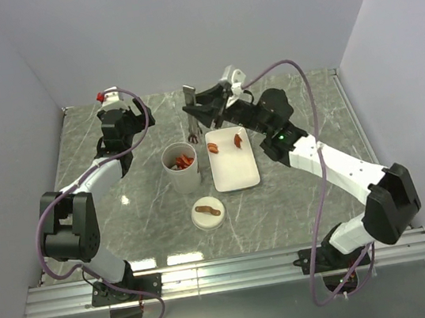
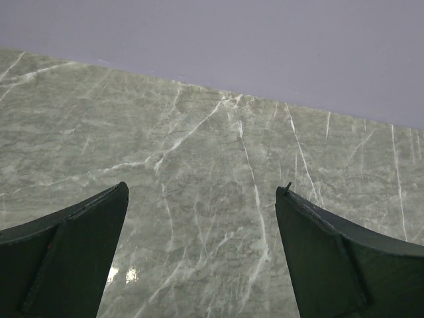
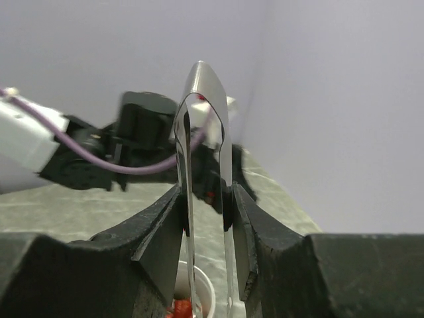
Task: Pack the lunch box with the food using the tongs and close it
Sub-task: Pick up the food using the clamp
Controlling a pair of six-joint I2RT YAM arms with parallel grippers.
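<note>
Two red-orange pieces of food [image 1: 213, 148] lie on the far end of the white plate [image 1: 236, 173], seen from above, while my right fingers [image 1: 203, 106] hold the tongs [image 1: 191, 130] beyond the far rim of the lunch box [image 1: 184, 182]. The tongs' long axis runs nearly upright. Their tips sit by the box's far rim, just left of the plate's far corner. The nearer of the two pieces lies just right of those tips. My right arm is the one beside the plate; my left fingers [image 1: 113, 100] hang well apart at the far left. Several red pieces sit in the box, and its lid [image 1: 207, 213] rests on the desk nearer me.

From my left wrist, the left fingers [image 2: 202, 252] stand wide apart over bare desk, nothing between them.

From my right wrist, the right fingers [image 3: 207, 218] are partly closed, one pad against each outer face of the tongs [image 3: 225, 159], squeezing the two arms to a narrow gap. The joined end rises above the fingers; the tips run down out of frame toward the lunch box [image 3: 202, 291], whose red contents show directly below. Whether the tips carry anything I cannot tell.
</note>
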